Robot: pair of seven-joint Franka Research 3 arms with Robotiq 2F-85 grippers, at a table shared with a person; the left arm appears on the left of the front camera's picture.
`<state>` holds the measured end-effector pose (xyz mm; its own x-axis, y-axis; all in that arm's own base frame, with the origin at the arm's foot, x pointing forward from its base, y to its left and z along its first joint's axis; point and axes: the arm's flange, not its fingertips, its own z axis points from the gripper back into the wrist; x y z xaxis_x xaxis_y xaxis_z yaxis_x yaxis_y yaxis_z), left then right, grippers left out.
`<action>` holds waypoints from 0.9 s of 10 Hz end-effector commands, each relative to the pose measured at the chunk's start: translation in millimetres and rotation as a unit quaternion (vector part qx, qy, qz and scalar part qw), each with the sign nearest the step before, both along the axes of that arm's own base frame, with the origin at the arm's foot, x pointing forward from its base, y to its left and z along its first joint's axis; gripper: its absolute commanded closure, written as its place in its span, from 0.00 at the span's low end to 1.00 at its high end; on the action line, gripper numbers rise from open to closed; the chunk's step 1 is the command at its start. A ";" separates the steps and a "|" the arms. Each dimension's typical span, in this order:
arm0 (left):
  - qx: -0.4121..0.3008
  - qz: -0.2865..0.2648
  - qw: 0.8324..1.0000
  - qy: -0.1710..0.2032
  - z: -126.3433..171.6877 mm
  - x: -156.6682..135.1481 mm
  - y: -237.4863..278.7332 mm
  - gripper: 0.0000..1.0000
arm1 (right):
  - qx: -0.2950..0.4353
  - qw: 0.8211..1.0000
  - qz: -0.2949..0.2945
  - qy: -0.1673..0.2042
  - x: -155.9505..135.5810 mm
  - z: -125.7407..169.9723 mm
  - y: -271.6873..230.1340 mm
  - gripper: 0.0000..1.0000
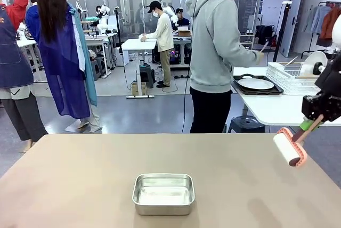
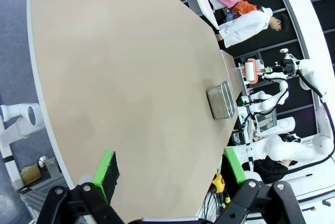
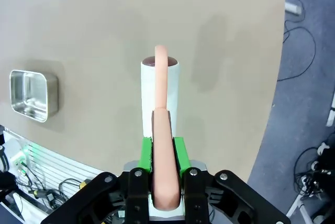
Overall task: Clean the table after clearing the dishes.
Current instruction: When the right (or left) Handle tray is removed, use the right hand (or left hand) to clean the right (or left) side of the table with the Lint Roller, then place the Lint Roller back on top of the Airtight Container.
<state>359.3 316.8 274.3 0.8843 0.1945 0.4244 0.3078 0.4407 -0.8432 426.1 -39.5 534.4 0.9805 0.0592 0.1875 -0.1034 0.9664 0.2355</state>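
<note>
Hidden or unclear: in the front view we see the right arm cut by the picture's edge, and its gripper (image 1: 314, 123) is partly masked by its own black body; the plate (image 1: 256, 83) and its dark tray (image 1: 259, 90) are in plain view below the person's arm, but we cannot make out any cutlery there.

Surface and room: the table (image 1: 80, 180) has a plain brownish-taupe top, matte, seen bare apart from the steel pan (image 1: 163, 193), our landmark. The pan sits near the robot-side edge, about midway across. Beyond the table's far edge lies grey floor, then a busy hall with other benches and people.

Task's things: a plate on a dark tray rests on a white side table (image 1: 277, 108), far beyond the pan and to its right, beside a white wire rack (image 1: 290, 76).

Grippers: the right gripper is clamped on the pink handle of a lint roller (image 1: 290, 149) — in its wrist view the green pads (image 3: 178, 153) squeeze the handle, with the white roll pointing away over the tabletop. The roller hangs right of the pan, above the table's right edge. The left gripper (image 2: 172, 174), in its own wrist view, stands with fingers spread wide and nothing between them, over the tabletop well apart from the pan.

Others: a person in a grey hoodie (image 1: 216, 41) stands beyond the pan, turned towards the side table
</note>
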 end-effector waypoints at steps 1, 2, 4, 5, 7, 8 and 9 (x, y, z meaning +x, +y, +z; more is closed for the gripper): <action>0.004 -0.005 1.000 0.005 3.9 -3.0 0.4 0.00 | 0.017 1.000 -0.004 0.013 13.2 -22.8 -13.0 0.79; 0.004 -0.005 1.000 0.005 3.9 -3.0 0.4 0.00 | 0.017 1.000 -0.004 0.013 13.2 -22.8 -13.0 0.79; 0.004 -0.005 1.000 0.005 3.9 -3.0 0.4 0.00 | 0.017 1.000 -0.004 0.013 13.2 -22.8 -13.0 0.79; 0.004 -0.005 1.000 0.005 3.9 -3.0 0.4 0.00 | 0.017 1.000 -0.004 0.013 13.2 -22.8 -13.0 0.79; 0.004 -0.005 1.000 0.005 3.9 -3.0 0.4 0.00 | 0.017 1.000 -0.004 0.013 13.2 -22.8 -13.0 0.79; 0.004 -0.005 1.000 0.005 3.9 -3.0 0.4 0.00 | 0.017 1.000 -0.004 0.013 13.2 -22.8 -13.0 0.79; 0.004 -0.005 1.000 0.005 3.9 -3.0 0.4 0.00 | 0.017 1.000 -0.004 0.013 13.2 -22.8 -13.0 0.79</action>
